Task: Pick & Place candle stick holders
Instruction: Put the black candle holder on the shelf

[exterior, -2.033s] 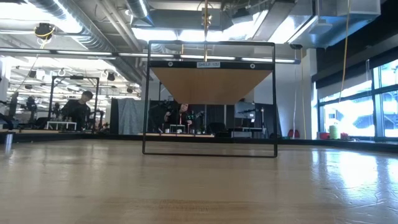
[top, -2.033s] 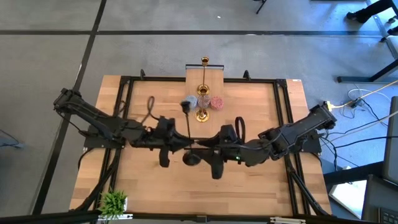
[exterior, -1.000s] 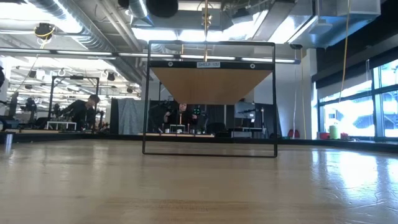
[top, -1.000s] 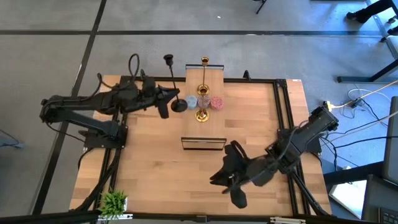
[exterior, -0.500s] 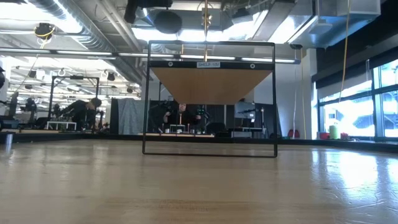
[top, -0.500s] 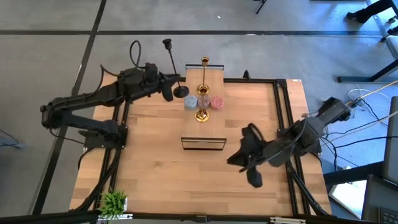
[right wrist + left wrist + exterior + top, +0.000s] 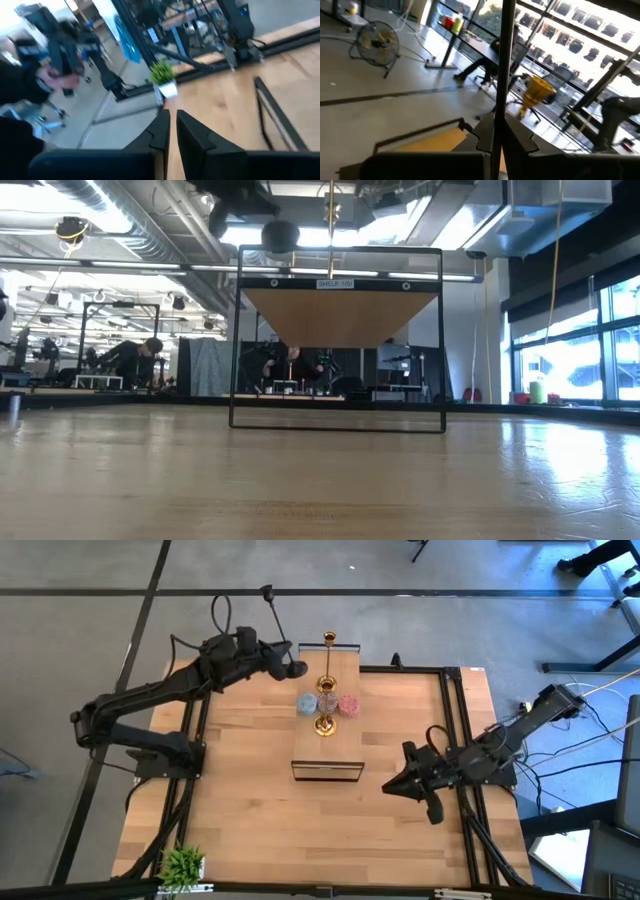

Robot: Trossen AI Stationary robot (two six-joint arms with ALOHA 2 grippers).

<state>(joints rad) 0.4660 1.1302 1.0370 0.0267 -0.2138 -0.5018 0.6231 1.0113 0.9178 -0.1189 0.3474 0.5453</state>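
Observation:
My left gripper (image 7: 282, 663) is high over the table's far edge, shut on the long black candle stick holder (image 7: 276, 620). The holder's round base (image 7: 280, 235) shows at the top of the low view. A tall gold holder (image 7: 326, 700) stands on its round base on the wooden plank (image 7: 345, 658). Blue (image 7: 307, 704), purplish (image 7: 327, 700) and pink (image 7: 348, 705) cups sit around the gold base. My right gripper (image 7: 390, 789) is shut and holds nothing, high over the table's right. My left gripper pinches the black holder's thin stem (image 7: 496, 112) between its two fingers (image 7: 517, 137), close to the round base (image 7: 298, 668). The fingers lie across the stem. The holder is lifted clear of the table and tilted, its cup end (image 7: 267, 590) pointing past the far edge.
A small black frame (image 7: 327, 770) stands at the table's middle. In the low view the plank (image 7: 340, 315) rests on a black frame (image 7: 238, 340). A green potted plant (image 7: 183, 865) is at the near left corner. People sit in the room behind.
My left gripper has carried the black holder toward the table's far edge, keeping it lifted clear and tilted. My right gripper has drawn back toward the table's right edge.

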